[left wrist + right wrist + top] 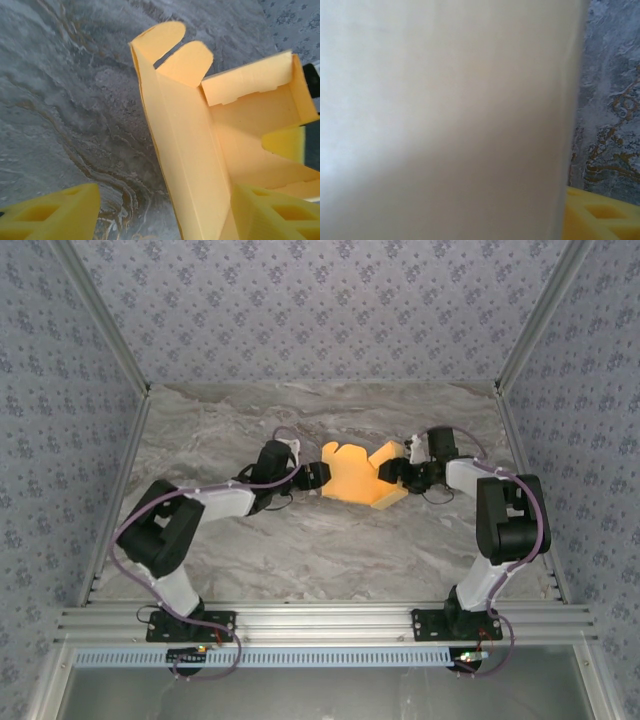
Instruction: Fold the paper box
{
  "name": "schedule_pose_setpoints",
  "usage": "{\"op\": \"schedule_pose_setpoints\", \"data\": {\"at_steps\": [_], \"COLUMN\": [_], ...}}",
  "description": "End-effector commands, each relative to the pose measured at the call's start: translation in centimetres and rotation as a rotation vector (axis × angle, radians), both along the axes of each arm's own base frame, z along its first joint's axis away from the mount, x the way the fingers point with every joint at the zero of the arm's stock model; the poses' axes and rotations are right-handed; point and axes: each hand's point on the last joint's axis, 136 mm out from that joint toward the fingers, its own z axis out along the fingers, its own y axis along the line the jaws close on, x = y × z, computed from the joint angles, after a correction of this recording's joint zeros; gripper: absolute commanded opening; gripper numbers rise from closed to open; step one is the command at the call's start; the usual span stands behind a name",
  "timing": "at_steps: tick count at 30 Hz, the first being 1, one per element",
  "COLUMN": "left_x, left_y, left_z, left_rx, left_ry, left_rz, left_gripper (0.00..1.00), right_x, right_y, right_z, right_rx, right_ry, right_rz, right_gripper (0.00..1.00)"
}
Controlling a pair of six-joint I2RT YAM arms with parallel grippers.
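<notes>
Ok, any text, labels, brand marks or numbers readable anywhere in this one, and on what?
None can be read.
The paper box is plain orange-yellow on every face shown, no print.
The wallpaper carries a repeating floral motif, not lettering.
The small board on the front rail is too small to tell any marking.

Top external: fixed high behind the arm bases point(190, 622), looking down across the whole surface point(300, 560). Left wrist: close, facing the paper box point(200, 150) over the surface. Right wrist: hard against a blurred pale sheet point(445, 120), surface at its right edge. Top and left wrist share the paper box.
</notes>
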Motion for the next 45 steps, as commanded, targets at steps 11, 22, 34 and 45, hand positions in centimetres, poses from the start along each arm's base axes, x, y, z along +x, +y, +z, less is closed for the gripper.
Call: {"op": "schedule_pose_setpoints", "data": {"at_steps": [11, 22, 34, 45], "left_x": [1.9, 0.8, -1.0, -2.3], "left_y": [-4.5, -1.2, 3.1, 2.8], "left_z": [0.9, 3.0, 7.5, 7.5], "left_rx": [-0.177, 0.177, 0.656, 0.84], "left_ry": [0.071, -0.062, -0.225, -0.271], "left_rz": [-0.094, -0.186, -0.414, -0.678], "left_gripper": [0.27, 0.07, 0.05, 0.04], "right_x": [0.0, 1.3, 0.3, -0.6], "right_y": [-0.6, -2.3, -1.3, 6.0], "right_z": [0.3, 5.0, 10.3, 5.8], "right_rx": [-0.015, -0.121, -0.187, -0.125], "right_ry": [-0.005, -0.12, -0.287, -0.201], "right_rz": [-0.018, -0.07, -0.028, 0.262], "right_gripper": [0.7, 0.83, 0.86, 0.65]}}
